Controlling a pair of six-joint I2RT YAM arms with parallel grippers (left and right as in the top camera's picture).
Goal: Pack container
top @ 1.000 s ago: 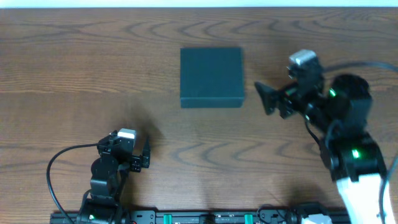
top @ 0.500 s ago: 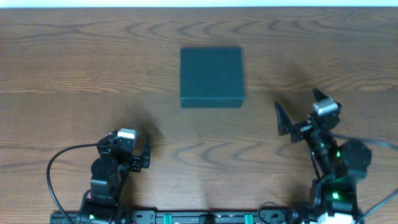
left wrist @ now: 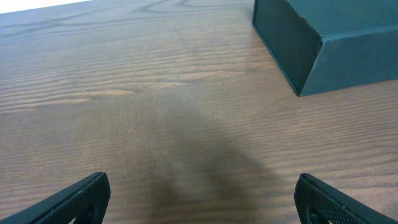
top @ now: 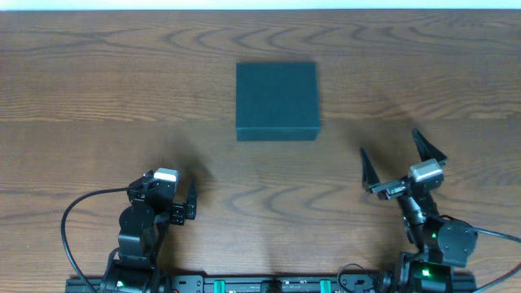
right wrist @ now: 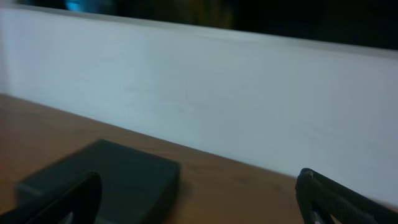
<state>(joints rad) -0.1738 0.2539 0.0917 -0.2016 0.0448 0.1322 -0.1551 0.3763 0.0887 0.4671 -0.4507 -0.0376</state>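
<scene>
Container [top: 276, 99] sat closed at bench [top: 98, 81] 12 o'clock - packing looked finished. Right claw [top: 395, 159] wide open, empty; left claw [top: 190, 200] parted, empty - next: park arms.

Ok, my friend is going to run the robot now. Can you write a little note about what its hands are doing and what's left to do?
Left hand: open, empty, low near the front left of the table.
Right hand: open, empty, near the front right, away from the box.
The container: sits closed in the middle of the table, nothing touching it.
Done: from these views, either the lid has been shut or packing has not begun; I cannot tell which. No snacks or other items are in view.
Left: check whether the box is packed. If not, open the lid and fill it.
</scene>
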